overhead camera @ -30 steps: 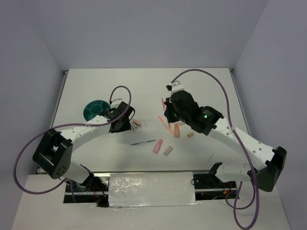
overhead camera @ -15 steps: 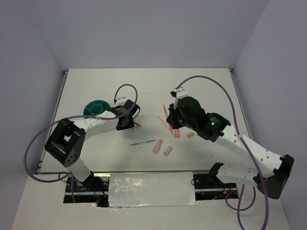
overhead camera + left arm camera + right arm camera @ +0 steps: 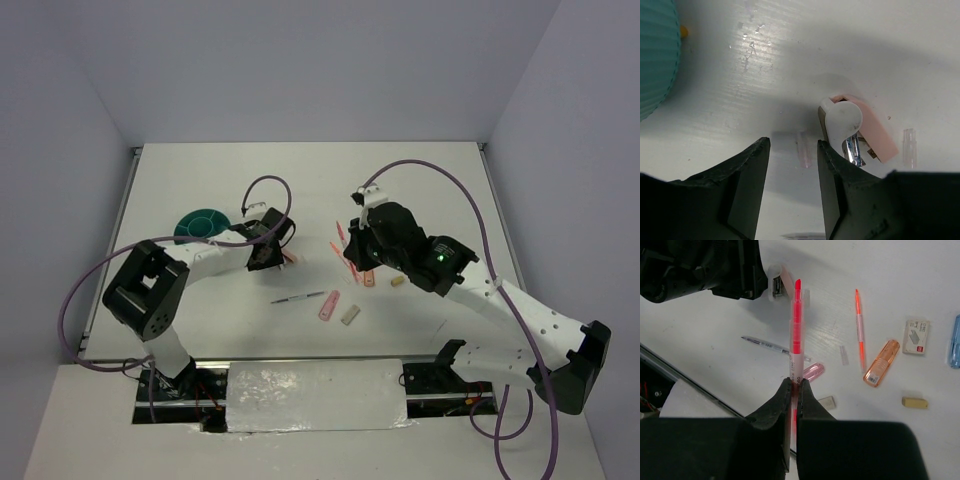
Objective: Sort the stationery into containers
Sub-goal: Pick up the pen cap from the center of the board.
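Note:
The teal organiser (image 3: 200, 225) stands at the left; its ribbed wall shows in the left wrist view (image 3: 655, 55). My left gripper (image 3: 274, 254) is open just above the table. A small clear pink cap (image 3: 803, 148) lies between its fingertips (image 3: 793, 144), and a pink and white stapler (image 3: 850, 125) lies just to their right. My right gripper (image 3: 352, 252) is shut on a pink pen (image 3: 796, 335) and holds it above the table (image 3: 794, 385). Below it lie a thin grey pen (image 3: 767, 345), a pink eraser (image 3: 812, 371), a grey eraser (image 3: 826, 401) and an orange pen (image 3: 858, 322).
An orange case (image 3: 881, 362), a tan eraser (image 3: 914, 401), a small white box (image 3: 916, 336) and a blue item (image 3: 955, 340) lie to the right. A second clear cap (image 3: 909, 147) lies beside the stapler. The table's near edge runs below the erasers (image 3: 330, 355).
My left gripper has moved right, away from the organiser and up to the stapler. My right gripper has shifted slightly back with the pink pen.

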You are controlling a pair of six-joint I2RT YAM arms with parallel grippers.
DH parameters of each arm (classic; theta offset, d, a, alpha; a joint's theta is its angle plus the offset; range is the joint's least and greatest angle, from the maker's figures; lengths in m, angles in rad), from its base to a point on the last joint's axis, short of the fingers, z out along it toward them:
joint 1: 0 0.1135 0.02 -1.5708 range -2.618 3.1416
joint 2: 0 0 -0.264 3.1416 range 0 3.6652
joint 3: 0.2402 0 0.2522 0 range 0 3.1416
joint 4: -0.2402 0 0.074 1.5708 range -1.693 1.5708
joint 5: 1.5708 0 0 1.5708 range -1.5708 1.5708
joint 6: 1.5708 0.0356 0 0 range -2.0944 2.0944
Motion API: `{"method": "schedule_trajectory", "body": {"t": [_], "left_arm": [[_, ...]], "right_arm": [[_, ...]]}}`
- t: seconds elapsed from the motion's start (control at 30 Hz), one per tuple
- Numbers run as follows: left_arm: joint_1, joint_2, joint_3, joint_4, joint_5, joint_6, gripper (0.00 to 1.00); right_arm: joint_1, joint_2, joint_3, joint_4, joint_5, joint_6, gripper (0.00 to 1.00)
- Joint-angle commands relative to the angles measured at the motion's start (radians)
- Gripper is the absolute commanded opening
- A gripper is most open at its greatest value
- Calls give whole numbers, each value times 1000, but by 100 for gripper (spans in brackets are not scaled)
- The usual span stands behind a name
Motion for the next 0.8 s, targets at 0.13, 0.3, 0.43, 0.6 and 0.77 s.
{"method": "schedule_trajectory", "body": {"t": [0.13, 0.3, 0.43, 0.6, 0.77], "left_arm": [[0, 42, 14, 41, -6, -34, 51], [0, 83, 18, 29, -11, -48, 43], [2, 95, 3, 41, 1, -50, 31], [-1, 44, -29, 56, 47, -54, 6], [-8, -93, -101, 70, 80, -56, 0]], "right_arm": [[0, -1, -14, 63, -36, -22, 0], [2, -8, -18, 66, -42, -24, 0], [2, -14, -20, 63, -44, -24, 0], [0, -22, -32, 77, -62, -25, 0], [0, -16, -83, 142, -114, -16, 0]]}}
